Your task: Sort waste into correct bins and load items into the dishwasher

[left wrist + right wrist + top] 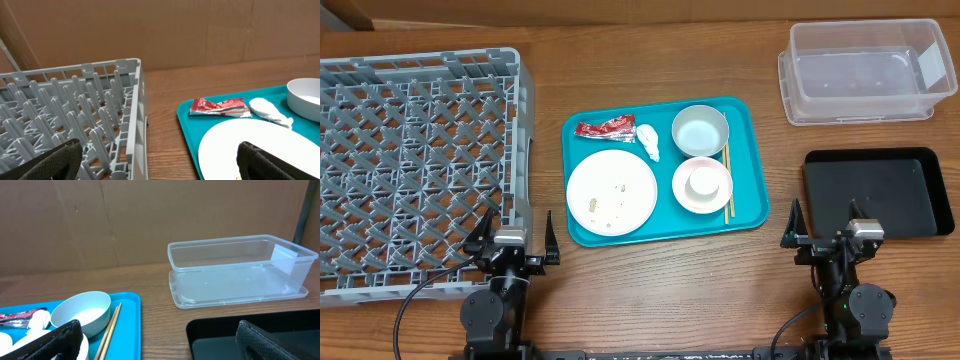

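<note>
On the teal tray (752, 160) lie a red wrapper (605, 128), a white tissue wad (648, 142), a white plate (625, 180) with rice scraps (608, 218), a grey-blue bowl (700, 130), and a pink bowl (680, 192) holding a small white cup (703, 181). The grey dish rack (520, 150) fills the left. A clear tub (865, 72) and a black tray (876, 192) sit at the right. My left gripper (514, 232) is open between rack and plate (235, 145). My right gripper (825, 225) is open at the black tray's (225, 330) near-left corner.
Wooden chopsticks (727, 185) lie along the teal tray's right side, beside both bowls. A brown cardboard wall backs the table in both wrist views. Bare wood separates the rack from the teal tray and the teal tray from the two bins.
</note>
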